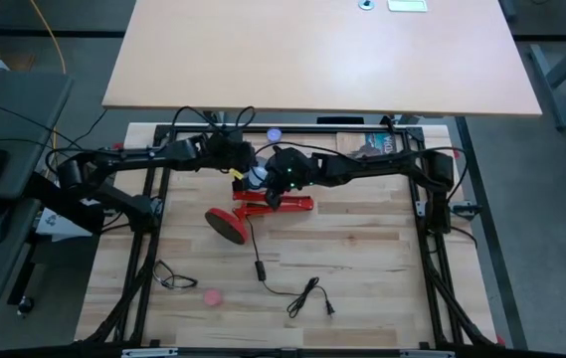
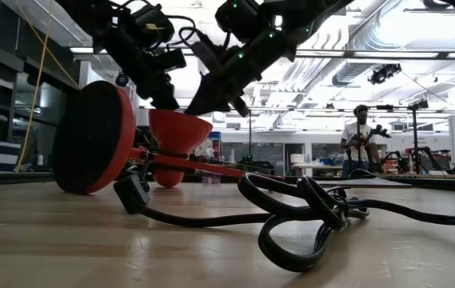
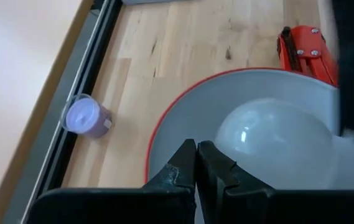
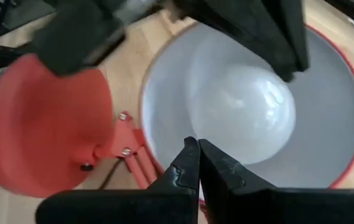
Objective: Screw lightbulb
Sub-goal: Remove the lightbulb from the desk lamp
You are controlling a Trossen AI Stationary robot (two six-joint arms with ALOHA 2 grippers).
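Observation:
A red lamp (image 1: 263, 206) lies on its side on the wooden table, resting on its round base (image 1: 228, 225) and its shade (image 2: 179, 132). The frosted white lightbulb (image 3: 273, 143) sits inside the shade's white inner wall (image 4: 164, 118); its screw base is hidden. It also shows in the right wrist view (image 4: 242, 115). My left gripper (image 3: 196, 155) is shut, just above the shade's open mouth near the rim. My right gripper (image 4: 198, 152) is shut at the mouth from the other side. Both point down at the shade in the low view. My left gripper's shut fingers (image 3: 183, 163) stand over the shade's rim beside the bulb; I cannot tell whether they touch either. My right gripper's shut fingers (image 4: 217, 165) stand over the shade's inner wall in front of the bulb; I cannot tell whether they touch it.
A pale lavender round thing (image 3: 86, 117) stands by the table's far rail. The lamp's black cord and plug (image 1: 297, 290) lie loose toward the near edge, with a small pink disc (image 1: 212, 295) and a black wire loop (image 1: 171, 275). A person (image 2: 361, 136) stands far off in the room.

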